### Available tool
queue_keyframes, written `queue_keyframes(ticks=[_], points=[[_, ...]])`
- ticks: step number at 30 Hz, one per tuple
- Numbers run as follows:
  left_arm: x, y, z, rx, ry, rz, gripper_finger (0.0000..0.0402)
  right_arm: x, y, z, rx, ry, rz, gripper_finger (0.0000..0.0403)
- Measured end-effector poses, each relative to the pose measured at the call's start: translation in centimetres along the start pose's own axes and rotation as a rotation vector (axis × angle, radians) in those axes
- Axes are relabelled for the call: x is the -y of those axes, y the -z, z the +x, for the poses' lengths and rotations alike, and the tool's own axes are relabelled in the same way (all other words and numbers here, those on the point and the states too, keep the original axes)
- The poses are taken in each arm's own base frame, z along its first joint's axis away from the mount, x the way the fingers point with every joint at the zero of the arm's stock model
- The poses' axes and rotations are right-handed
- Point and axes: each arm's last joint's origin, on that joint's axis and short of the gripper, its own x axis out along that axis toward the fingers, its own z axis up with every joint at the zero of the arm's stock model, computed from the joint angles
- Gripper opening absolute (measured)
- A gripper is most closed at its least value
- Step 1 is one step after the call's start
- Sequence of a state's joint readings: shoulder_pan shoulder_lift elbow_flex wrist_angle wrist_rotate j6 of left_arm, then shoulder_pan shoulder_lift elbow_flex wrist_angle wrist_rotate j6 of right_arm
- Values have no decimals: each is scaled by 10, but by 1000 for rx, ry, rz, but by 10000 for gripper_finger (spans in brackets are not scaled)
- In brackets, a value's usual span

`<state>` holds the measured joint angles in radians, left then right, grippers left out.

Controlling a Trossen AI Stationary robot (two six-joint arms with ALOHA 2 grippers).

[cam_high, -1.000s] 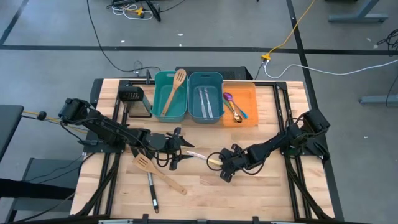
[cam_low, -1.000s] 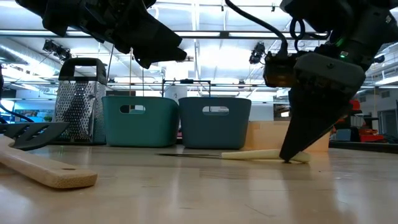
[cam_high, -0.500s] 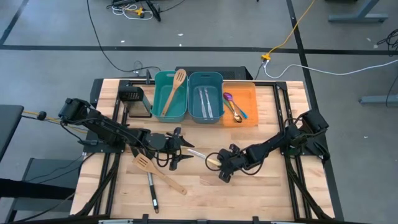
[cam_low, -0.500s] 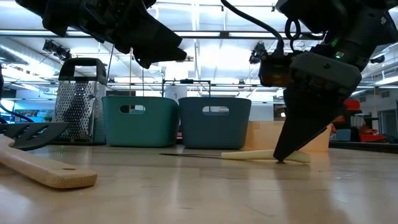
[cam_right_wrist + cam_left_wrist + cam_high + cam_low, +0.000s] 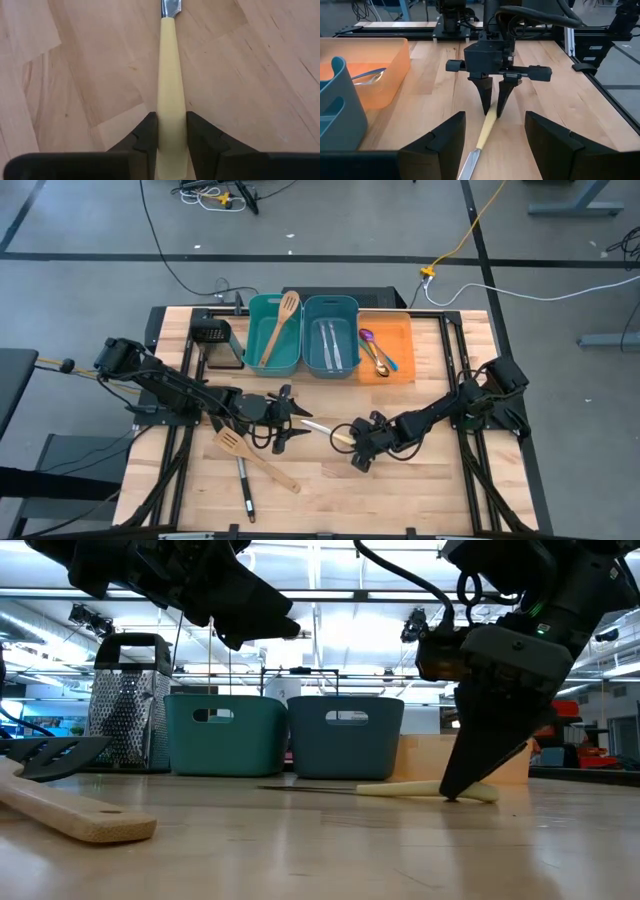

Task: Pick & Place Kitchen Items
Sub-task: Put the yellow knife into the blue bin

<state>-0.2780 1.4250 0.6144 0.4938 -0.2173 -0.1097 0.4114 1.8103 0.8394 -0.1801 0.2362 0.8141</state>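
Observation:
A yellow-handled table knife (image 5: 330,433) lies flat on the wooden table near its middle, with the blade (image 5: 300,789) pointing toward the table's left. My right gripper (image 5: 171,131) is down at the table, its fingers shut on the handle. My left gripper (image 5: 290,418) hovers open above the table just left of the blade tip and touches nothing. In the left wrist view the right gripper (image 5: 492,111) stands over the handle (image 5: 487,129). My right gripper pinches the knife's yellow handle (image 5: 170,112) between its two fingers (image 5: 148,134), one on each long side, near the handle's free end. The fingers come from above, slanting down from the table's right. The knife lies flat on the table.
A wooden slotted spatula (image 5: 256,459) and a black turner (image 5: 243,488) lie near the front left. At the back stand a teal bin (image 5: 272,360) holding a wooden spatula, a blue-grey bin (image 5: 330,366) with knives, an orange bin (image 5: 400,370) with spoons, and a metal box (image 5: 215,340) grater.
My right gripper has edged a little along the handle toward the table's left, still down at the table. The knife has stayed flat where it was.

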Motion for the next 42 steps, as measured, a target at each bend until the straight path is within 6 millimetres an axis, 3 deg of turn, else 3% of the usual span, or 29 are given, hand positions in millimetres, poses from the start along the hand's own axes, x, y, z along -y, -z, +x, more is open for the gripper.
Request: queue_keyframes(ticks=[12, 28, 35, 42], points=[[0, 0, 0, -1, 0, 0, 210, -5, -6, -2, 0, 9, -5, 89], [0, 0, 0, -2, 0, -1, 210, -24, -34, -28, -45, 128, -74, 89], [0, 0, 0, -2, 0, -1, 210, -31, -50, -47, -43, 200, -93, 89], [0, 1, 0, -6, 0, 0, 211, -45, -77, -79, 0, 235, -117, 89]])
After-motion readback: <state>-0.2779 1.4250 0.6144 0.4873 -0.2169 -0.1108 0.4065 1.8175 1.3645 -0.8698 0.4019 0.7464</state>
